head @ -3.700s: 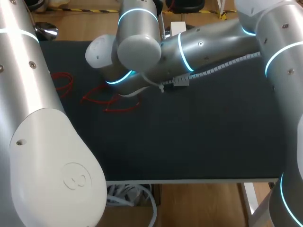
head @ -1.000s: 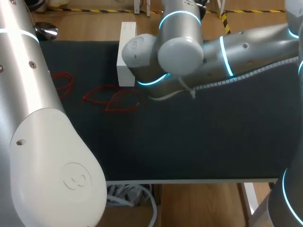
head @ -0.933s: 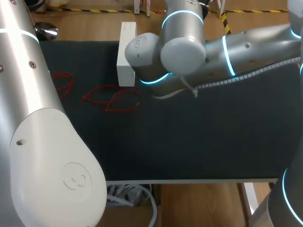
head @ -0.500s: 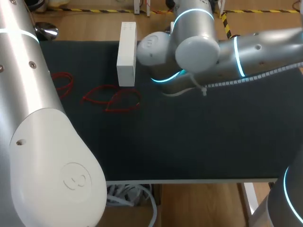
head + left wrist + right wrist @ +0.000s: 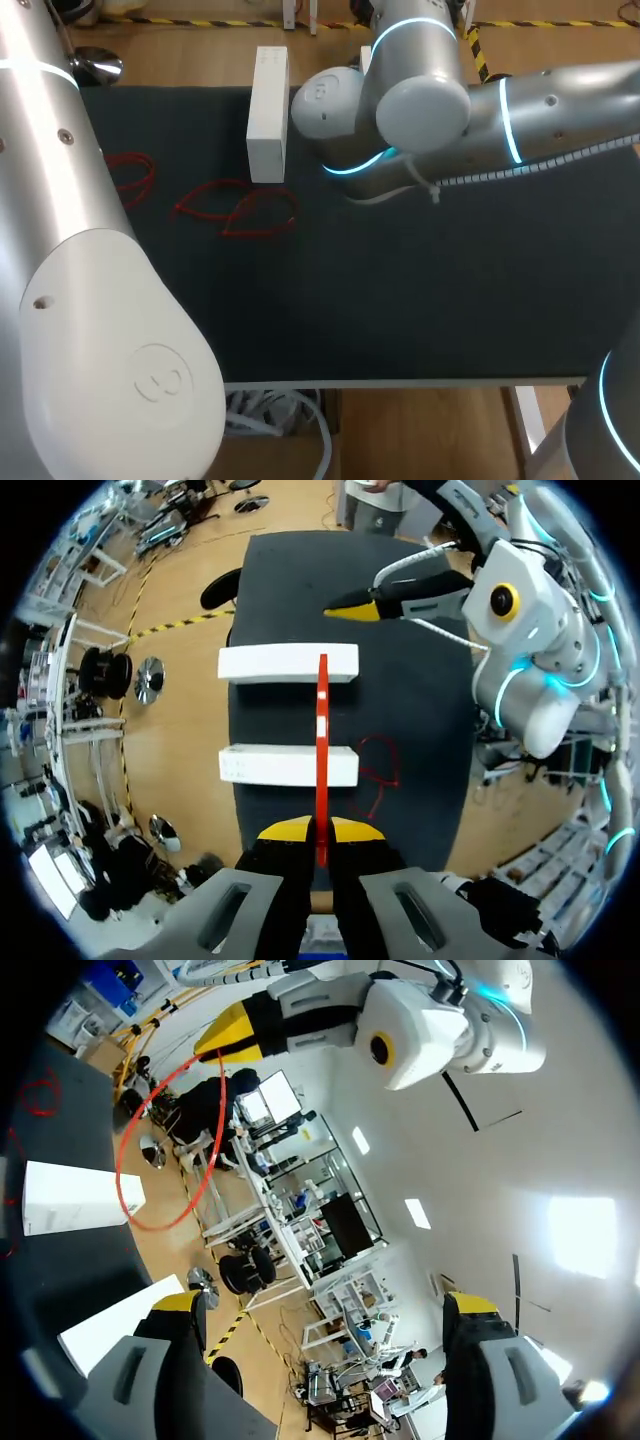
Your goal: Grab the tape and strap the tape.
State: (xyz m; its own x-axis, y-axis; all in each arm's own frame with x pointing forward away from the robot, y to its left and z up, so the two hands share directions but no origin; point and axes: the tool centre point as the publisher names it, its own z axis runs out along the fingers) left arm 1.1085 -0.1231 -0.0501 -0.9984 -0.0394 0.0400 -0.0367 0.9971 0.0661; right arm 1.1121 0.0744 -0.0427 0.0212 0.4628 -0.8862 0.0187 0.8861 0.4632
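1. Fingers of left gripper are clenched on the red tape, which runs edge-on ahead of them across two white blocks.
2. On the right gripper, fingers stand wide apart, holding nothing; seen from there, the tape is a loop held above the table.
3. Red ties lie on the table near one block.

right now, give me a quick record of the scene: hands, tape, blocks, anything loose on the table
left hand: shut on the red tape
red tape: a loop reaching out ahead of the left hand's tips
right hand: open, holding nothing
white blocks: two, lying parallel on the table
loose tapes: red, lying on the table beside one block
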